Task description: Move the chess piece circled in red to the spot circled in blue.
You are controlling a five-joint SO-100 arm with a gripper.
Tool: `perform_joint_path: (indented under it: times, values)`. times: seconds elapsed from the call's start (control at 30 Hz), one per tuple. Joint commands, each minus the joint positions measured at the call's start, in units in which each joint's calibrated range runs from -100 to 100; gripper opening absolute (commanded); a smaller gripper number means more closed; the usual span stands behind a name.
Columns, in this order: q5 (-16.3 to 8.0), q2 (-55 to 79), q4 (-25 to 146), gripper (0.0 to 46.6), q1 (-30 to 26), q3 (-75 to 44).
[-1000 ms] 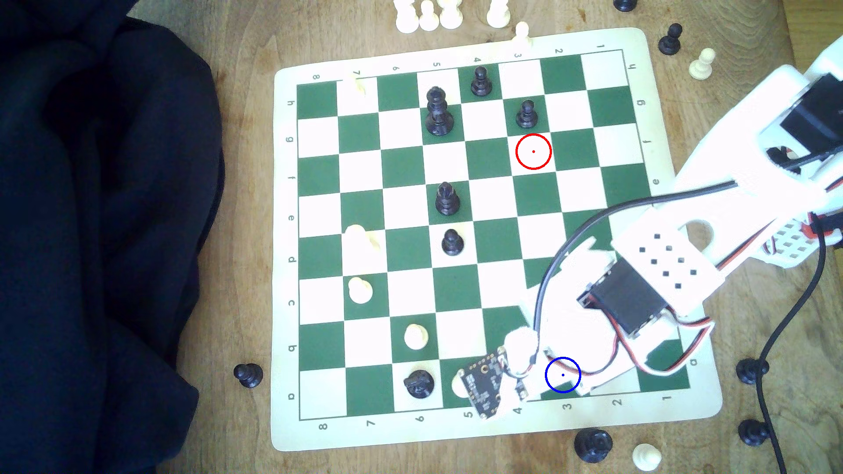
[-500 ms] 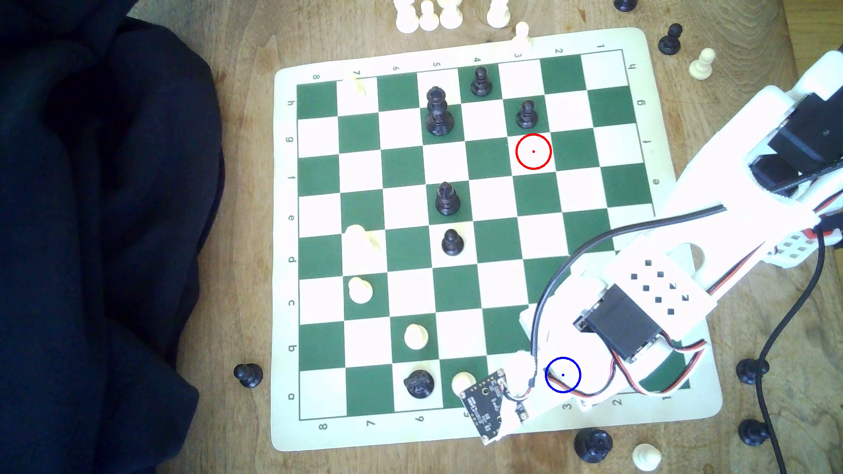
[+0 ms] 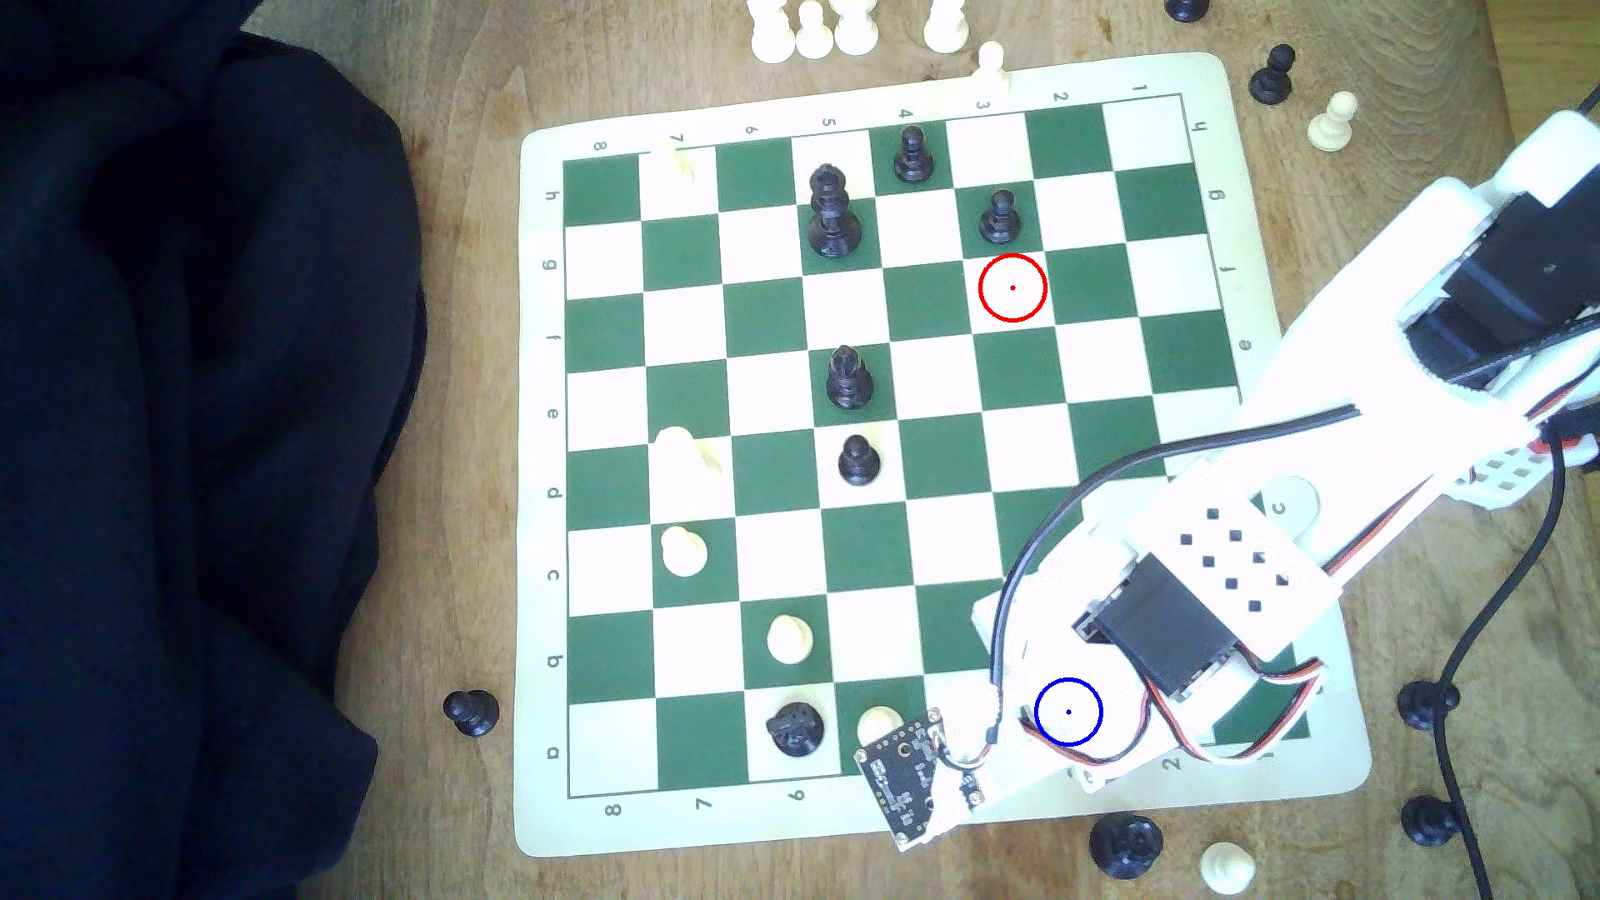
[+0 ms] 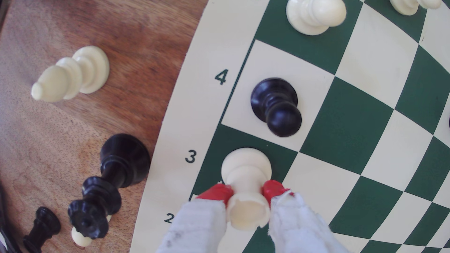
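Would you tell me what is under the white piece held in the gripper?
The chess piece stands over a dark green square beside the printed 3. The gripper pinches its neck. Whether its base touches the board is hidden beneath it.

In the exterior view the arm (image 3: 1229,571) covers the board (image 3: 606,831) corner where the blue-ringed spot (image 3: 1068,711) lies, so the square beneath and the chess piece cannot be made out there. The dangling circuit board (image 3: 900,783) half hides a white piece (image 3: 876,720) beside it. White pieces (image 3: 814,30) at the desk's far edge are cut off by the frame. In the wrist view the pincer (image 4: 247,192) padding runs out of frame
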Motion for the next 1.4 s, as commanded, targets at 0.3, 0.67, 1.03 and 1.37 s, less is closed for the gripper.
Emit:
perform_joint_path:
  times: [0.3,0.67,1.03,1.37]
  values:
    - [-0.8,-0.4,0.6,19.9,0.3,-3.6]
    - [-1.3,-0.7,0.7,24.7,0.9,-2.7]
    - [-0.8,-0.6,0.2,23.4,2.6,-2.0]
    - [-0.5,-4.7,4.3,23.0,2.2,-0.2]
